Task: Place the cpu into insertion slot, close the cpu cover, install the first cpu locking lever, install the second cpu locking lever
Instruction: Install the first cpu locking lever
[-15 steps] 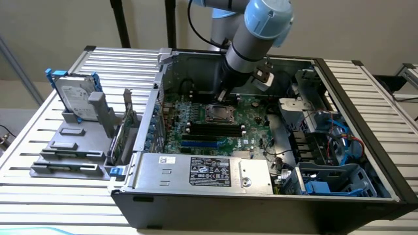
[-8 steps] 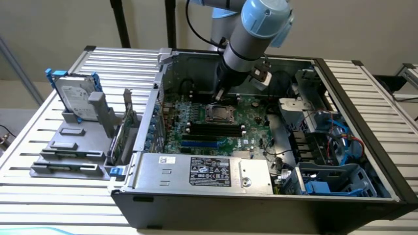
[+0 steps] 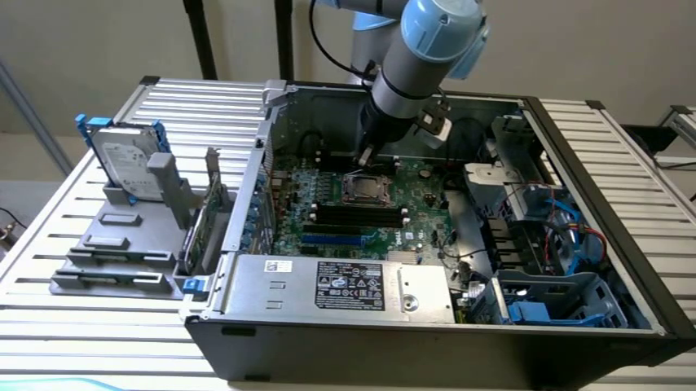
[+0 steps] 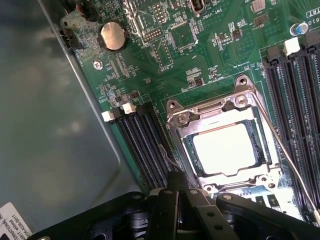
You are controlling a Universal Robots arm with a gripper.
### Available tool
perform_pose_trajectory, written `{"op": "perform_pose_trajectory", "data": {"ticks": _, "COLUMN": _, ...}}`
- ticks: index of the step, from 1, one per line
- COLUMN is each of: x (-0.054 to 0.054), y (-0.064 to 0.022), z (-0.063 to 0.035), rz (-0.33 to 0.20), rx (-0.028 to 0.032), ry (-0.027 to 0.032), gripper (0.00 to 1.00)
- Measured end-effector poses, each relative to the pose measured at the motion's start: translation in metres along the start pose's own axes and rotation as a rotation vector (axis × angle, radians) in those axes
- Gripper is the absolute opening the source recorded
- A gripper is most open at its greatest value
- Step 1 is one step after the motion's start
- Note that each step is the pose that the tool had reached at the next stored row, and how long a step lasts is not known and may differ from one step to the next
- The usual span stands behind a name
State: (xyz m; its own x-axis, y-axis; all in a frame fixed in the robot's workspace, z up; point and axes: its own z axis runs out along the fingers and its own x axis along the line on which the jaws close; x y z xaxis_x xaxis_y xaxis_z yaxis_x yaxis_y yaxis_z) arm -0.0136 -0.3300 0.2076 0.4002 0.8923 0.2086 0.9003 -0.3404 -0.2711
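Inside the case (image 3: 435,358): green board (image 3: 292,232) lying flat, socket (image 3: 367,189) near its middle, black memory slots (image 3: 354,216) just beside it, power supply (image 3: 348,285) along the front wall.
cpu (image 4: 225,148): seated flat in the socket and square to it. Small square chip with a dull silver-beige top, glaring pale under the light. Narrow green margin around it inside the window.
cover (image 4: 220,109): down over the cpu. Thin silvery frame plate, its square window leaving the chip's top bare, screw heads at the corners.
levers: thin wire lever (image 4: 287,160) slanting along one flank of the cover and past the frame's end; latched or not, cannot tell. second wire lever (image 4: 167,154) on the opposite flank, between cover and memory slots, ending at the fingertips.
pincer (image 4: 177,176): black, fingers (image 4: 167,210) pressed together to a point at the socket's edge, right at the second wire lever's end; not clamped on that wire; touching it or not, cannot tell. From outside, pincer (image 3: 367,156) low over the socket's far edge, under the grey-and-blue arm (image 3: 419,65).
board details: coin cell (image 4: 113,36) well apart from the socket.
tabletop (image 3: 109,342): slatted metal, carrying the case; drive (image 3: 125,159) upright in a grey stand at the exterior view's left.
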Motion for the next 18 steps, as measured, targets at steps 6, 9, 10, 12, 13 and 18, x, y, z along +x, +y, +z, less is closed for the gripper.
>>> {"op": "perform_pose_trajectory", "data": {"ticks": 6, "x": 0.001, "y": -0.0002, "z": 0.0003, "rz": 0.001, "rx": -0.0002, "ry": 0.0004, "gripper": 0.11}}
{"op": "perform_pose_trajectory", "data": {"ticks": 9, "x": 0.003, "y": 0.0024, "z": 0.0000, "rz": 0.002, "rx": -0.0003, "ry": 0.0007, "gripper": 0.11}}
{"op": "perform_pose_trajectory", "data": {"ticks": 10, "x": 0.003, "y": 0.0037, "z": -0.0003, "rz": 0.002, "rx": -0.0004, "ry": 0.0007, "gripper": 0.11}}
{"op": "perform_pose_trajectory", "data": {"ticks": 12, "x": 0.004, "y": 0.0061, "z": -0.0006, "rz": 0.002, "rx": -0.0004, "ry": 0.0006, "gripper": 0.11}}
{"op": "perform_pose_trajectory", "data": {"ticks": 13, "x": 0.005, "y": 0.0071, "z": -0.0006, "rz": 0.002, "rx": -0.0004, "ry": 0.0006, "gripper": 0.11}}
{"op": "perform_pose_trajectory", "data": {"ticks": 18, "x": 0.006, "y": 0.0110, "z": 0.0009, "rz": 0.002, "rx": -0.0005, "ry": 0.0006, "gripper": 0.11}}
